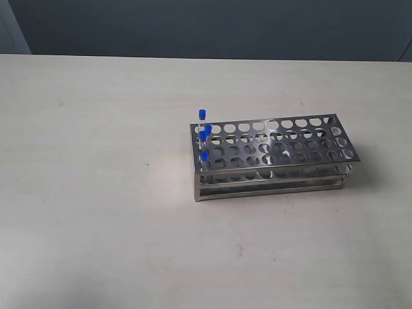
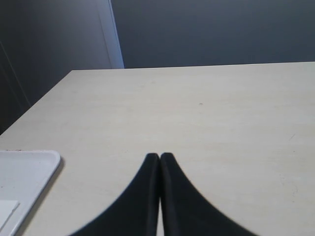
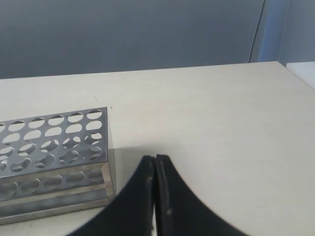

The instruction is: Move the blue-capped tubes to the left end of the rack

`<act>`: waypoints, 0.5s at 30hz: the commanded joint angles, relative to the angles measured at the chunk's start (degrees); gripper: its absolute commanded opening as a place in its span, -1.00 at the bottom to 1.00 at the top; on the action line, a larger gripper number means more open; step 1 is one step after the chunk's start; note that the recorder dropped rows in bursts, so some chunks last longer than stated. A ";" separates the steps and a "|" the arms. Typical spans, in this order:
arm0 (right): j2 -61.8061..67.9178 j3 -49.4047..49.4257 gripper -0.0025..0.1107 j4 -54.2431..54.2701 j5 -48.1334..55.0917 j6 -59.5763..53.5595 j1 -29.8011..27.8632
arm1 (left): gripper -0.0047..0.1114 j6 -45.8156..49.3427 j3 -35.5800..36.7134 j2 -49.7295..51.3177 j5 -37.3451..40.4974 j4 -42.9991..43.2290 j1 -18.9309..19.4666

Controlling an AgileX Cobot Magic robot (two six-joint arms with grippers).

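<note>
The steel rack (image 1: pixel 277 158) stands on the table right of centre in the exterior view. Several blue-capped tubes (image 1: pixel 204 135) stand upright in the holes along its left end, one behind another. Neither arm shows in the exterior view. My left gripper (image 2: pixel 159 156) is shut with nothing between its black fingers, over bare table away from the rack. My right gripper (image 3: pixel 154 158) is also shut and empty, hovering beside the rack's right end (image 3: pixel 74 147). The tubes are out of both wrist views.
A white tray (image 2: pixel 24 182) lies at the table corner in the left wrist view. Another white edge (image 3: pixel 302 71) shows at the far right of the right wrist view. A dark wall stands behind the table.
</note>
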 commanded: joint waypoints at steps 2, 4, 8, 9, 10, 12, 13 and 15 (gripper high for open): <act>-0.28 0.11 -0.97 0.04 5.36 -0.44 0.13 | -0.91 -0.27 0.09 -0.31 -0.46 0.32 -0.22; -0.28 0.11 -0.97 0.04 6.17 -0.44 0.13 | -0.91 -0.27 0.09 -0.31 -0.46 0.32 -0.22; -0.28 0.11 -0.97 0.04 6.71 -0.44 0.13 | -0.91 -0.27 0.09 -0.31 -0.46 0.32 -0.22; -0.28 0.11 -0.97 0.04 6.71 -0.44 0.13 | -0.91 -0.27 0.09 -0.31 -0.46 0.32 -0.22; -0.28 0.11 -0.97 0.04 6.71 -0.44 0.13 | -0.91 -0.27 0.09 -0.31 -0.46 0.32 -0.22; -0.28 0.11 -0.97 0.04 6.71 -0.44 0.13 | -0.91 -0.27 0.09 -0.31 -0.46 0.32 -0.22; -0.28 0.11 -0.97 0.04 6.71 -0.44 0.13 | -0.91 -0.27 0.09 -0.31 -0.46 0.32 -0.22; -0.28 0.11 -0.97 0.31 6.95 -0.44 0.13 | -0.91 -0.27 0.09 -0.31 -0.46 0.32 -0.22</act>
